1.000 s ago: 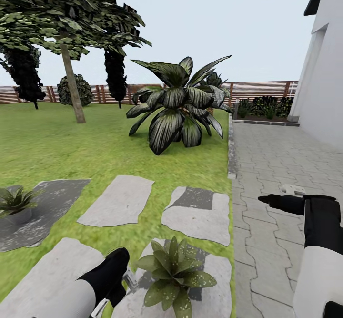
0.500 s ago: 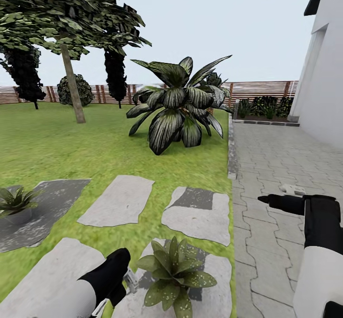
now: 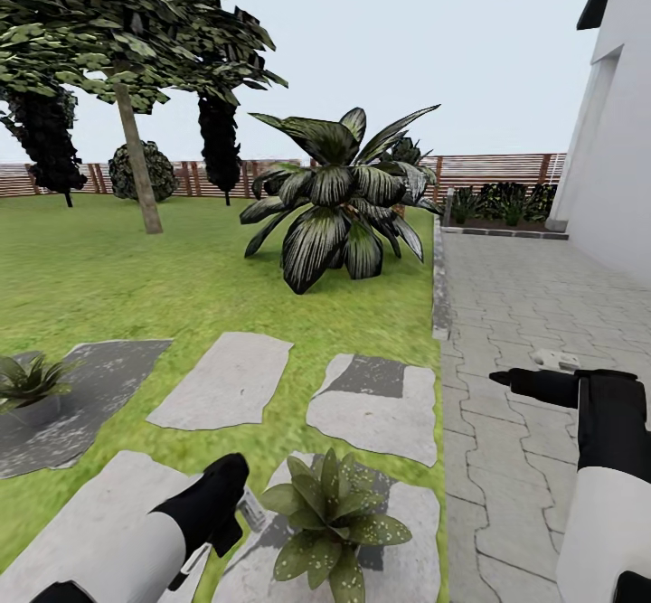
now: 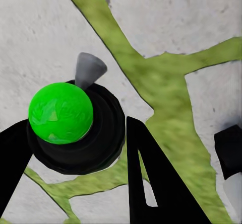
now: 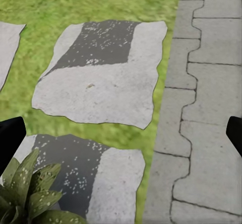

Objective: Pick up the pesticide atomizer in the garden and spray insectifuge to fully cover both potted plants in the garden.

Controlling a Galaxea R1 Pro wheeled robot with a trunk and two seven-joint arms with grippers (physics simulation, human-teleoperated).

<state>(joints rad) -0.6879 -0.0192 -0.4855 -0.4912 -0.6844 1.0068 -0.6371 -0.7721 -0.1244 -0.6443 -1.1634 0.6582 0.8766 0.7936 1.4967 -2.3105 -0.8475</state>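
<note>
A: Left gripper (image 4: pixel 75 148) is down low at the bottom of the head frame, jaws clamped on the pesticide atomizer (image 4: pixel 68 118). In the left wrist view you're looking straight down on its green body, with the grey nozzle poking out past it.

B: And the near potted plant (image 3: pixel 330 517) sits just right of that hand, bottom centre, on a pale stone slab (image 3: pixel 398 549). Its leaves are speckled white, but that's their own pattern, no sign of spray.

A: The risk is the other one. The second potted plant (image 3: pixel 32 386) is at the left edge of the frame, well apart. From here the nozzle would likely miss it.

B: Which way is the nozzle facing? Hard to read. If it points at stone and not leaves, the spray is wasted and the cover stays patchy.

A: Also the bottle looks held near its top, between black fingers. A slip in the grip could tilt it off aim.

B: Right gripper (image 3: pixel 506 377)?

A: Right side of the frame, over the paving (image 3: pixel 506 314), near a small white object (image 3: pixel 556 360) I can't identify. Jaws spread wide in its wrist view, holding nothing.
</note>
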